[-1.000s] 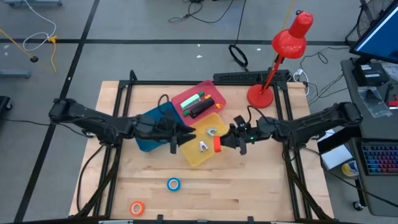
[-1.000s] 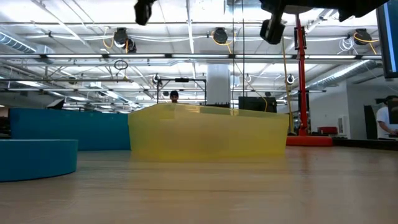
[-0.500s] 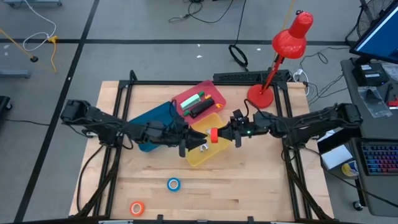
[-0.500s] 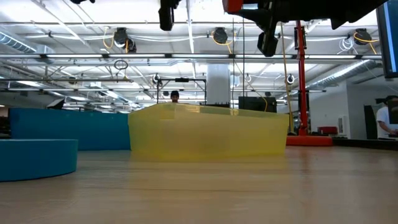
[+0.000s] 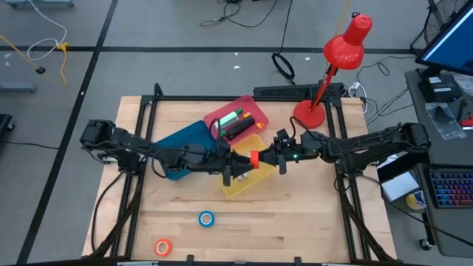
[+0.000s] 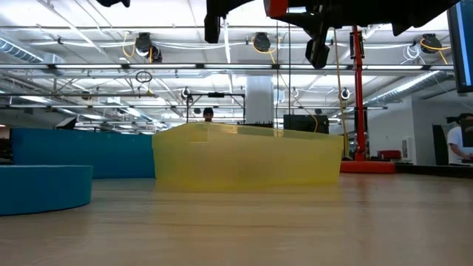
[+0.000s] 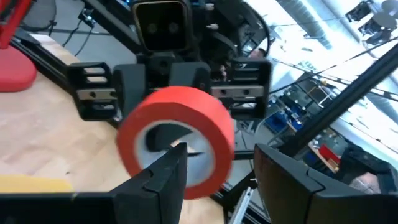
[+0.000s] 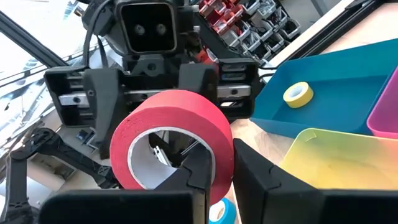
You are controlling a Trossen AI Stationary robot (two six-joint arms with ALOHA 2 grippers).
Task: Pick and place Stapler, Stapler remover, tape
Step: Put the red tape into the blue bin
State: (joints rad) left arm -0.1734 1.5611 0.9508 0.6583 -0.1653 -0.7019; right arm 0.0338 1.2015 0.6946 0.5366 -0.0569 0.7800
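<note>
The red tape roll [image 5: 254, 160] is held in the air above the yellow bin [image 5: 247, 183], between the two grippers. My right gripper [image 5: 275, 159] comes from the table's right and is shut on the roll [image 8: 171, 140]. My left gripper [image 5: 235, 168] faces it from the left and is open. In the left wrist view one of its fingers [image 7: 163, 177] stands before the roll's hole [image 7: 163, 138] and the other [image 7: 292, 180] stands beside the roll. The blue roll [image 5: 206, 218] and the orange roll [image 5: 162, 247] lie flat on the table near its near edge. The yellow roll [image 8: 297, 93] lies in the blue bin [image 8: 329, 106]. My right gripper pinches the red roll's wall [image 8: 214, 152], one finger [image 8: 194, 174] inside the hole and one [image 8: 252, 177] outside. It comes level from the table's right. The roll is lifted clear and stands on edge. My left gripper: whether its finger touches the roll, I cannot tell.
The pink bin [image 5: 238, 122] with a black stapler and a green item sits at the yellow bin's far side, the blue bin [image 5: 185, 144] to its left. A red desk lamp [image 5: 310, 111] stands at the far right. Bare wood lies toward the near edge.
My left gripper has moved toward the table's right, up to the red roll. My right gripper first carried the roll a little toward the far edge, over the yellow bin, then kept still.
</note>
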